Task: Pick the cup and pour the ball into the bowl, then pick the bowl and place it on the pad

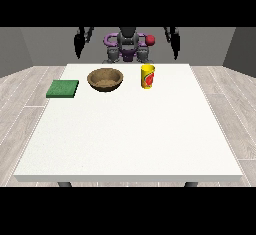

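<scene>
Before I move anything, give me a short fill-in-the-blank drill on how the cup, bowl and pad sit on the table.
1. The yellow cup stands upright to the view's ____ of the brown bowl.
2. The flat pad at the view's left edge of the table is ____ in colour.
3. The thing between pad and cup is the ____.
4. Each robot hand, at the view's left and right, touches ____ of the three things.

Missing words: right; green; bowl; none

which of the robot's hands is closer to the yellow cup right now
Its left hand, at the view's right, hangs behind and just right of the yellow cup. The other hand, at the view's left, hangs beyond the bowl.
</scene>
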Tool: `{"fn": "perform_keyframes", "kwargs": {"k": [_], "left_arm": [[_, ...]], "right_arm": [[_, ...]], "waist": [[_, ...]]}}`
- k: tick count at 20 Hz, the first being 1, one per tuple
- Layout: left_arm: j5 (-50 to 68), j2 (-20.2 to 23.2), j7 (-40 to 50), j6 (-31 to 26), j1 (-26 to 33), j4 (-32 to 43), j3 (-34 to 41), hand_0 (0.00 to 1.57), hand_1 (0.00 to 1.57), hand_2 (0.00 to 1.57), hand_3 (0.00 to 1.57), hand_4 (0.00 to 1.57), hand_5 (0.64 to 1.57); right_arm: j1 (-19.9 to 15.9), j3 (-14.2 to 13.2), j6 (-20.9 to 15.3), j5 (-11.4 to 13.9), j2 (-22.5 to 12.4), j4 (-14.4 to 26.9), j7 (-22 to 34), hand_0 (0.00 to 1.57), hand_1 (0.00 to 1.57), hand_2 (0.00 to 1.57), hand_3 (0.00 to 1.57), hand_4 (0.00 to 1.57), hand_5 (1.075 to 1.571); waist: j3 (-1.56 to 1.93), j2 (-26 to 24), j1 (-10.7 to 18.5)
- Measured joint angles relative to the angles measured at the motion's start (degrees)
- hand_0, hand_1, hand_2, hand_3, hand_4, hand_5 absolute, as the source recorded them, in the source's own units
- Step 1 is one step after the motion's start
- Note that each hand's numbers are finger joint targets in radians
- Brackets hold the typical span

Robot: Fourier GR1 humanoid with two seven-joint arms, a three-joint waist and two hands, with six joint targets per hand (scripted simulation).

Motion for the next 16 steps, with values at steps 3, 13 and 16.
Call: {"fn": "perform_keyframes", "kwargs": {"k": [3, 13, 16], "left_arm": [[0.19, 0.87, 1.50, -0.25, -0.24, -2.07, 0.23, 0.00, 0.00, 0.00, 0.00, 0.00, 1.557], [7.10, -1.27, 8.07, 0.83, -3.62, -10.27, 3.47, 0.00, 0.00, 0.00, 0.00, 0.00, 1.547], [9.53, -0.38, 5.22, -1.44, -2.94, -10.50, 5.64, 0.00, 0.00, 0.00, 0.00, 0.00, 1.544]], "right_arm": [[-0.24, -0.19, 0.18, -0.07, -0.93, -1.97, 1.63, 0.00, 0.00, 0.00, 0.00, 0.00, 1.569], [1.58, -7.44, 9.72, -11.18, -7.23, -5.38, 5.22, 0.00, 0.00, 0.00, 0.00, 0.00, 1.570], [1.43, -9.35, 11.06, -12.62, -7.71, -5.41, 3.72, 0.00, 0.00, 0.00, 0.00, 0.00, 1.570]], "waist": [[-0.39, -5.41, -0.06], [-0.99, -10.35, -1.20], [-1.03, -7.51, -0.80]]}}
